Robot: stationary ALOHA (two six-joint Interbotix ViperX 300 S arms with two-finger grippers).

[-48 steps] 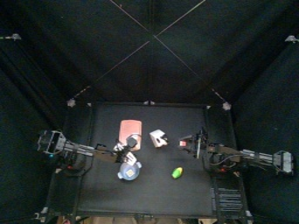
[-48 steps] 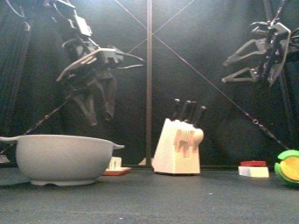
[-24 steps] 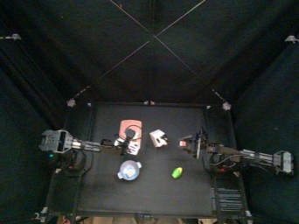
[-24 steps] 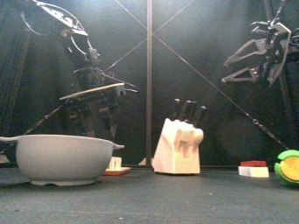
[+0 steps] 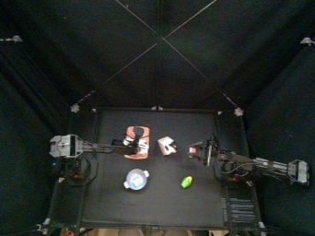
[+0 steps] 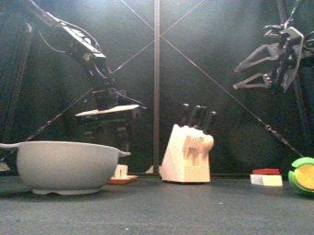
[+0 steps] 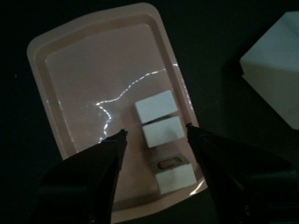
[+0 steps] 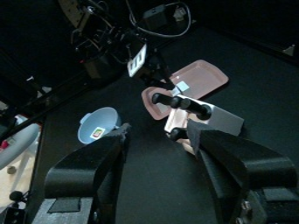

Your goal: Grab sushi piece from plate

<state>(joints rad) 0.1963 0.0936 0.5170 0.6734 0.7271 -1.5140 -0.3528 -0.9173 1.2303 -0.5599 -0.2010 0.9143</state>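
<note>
Left wrist view puts your wide-open left gripper (image 7: 156, 166) directly over the sushi pieces (image 7: 162, 133), apparently lined along the plate (image 7: 82, 79)'s long axis; right gripper (image 6: 263, 66) hangs open, well apart.

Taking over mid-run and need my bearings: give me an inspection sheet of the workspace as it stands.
Surface: black table, dark, no spills seen.
Job's things: salmon-red plate lies flat; white sushi pieces sit in a row along one long side.
Clutter: knife block, bluish-white bowl, small red-and-white piece, green-yellow item.
Grippers: left gripper above the plate's sushi row, jaws open, empty; right gripper raised at the right side, jaws open, empty.
Cables: thin lines cross on the curtain behind; none on the table.
Surroundings: black curtains on three sides.
</note>
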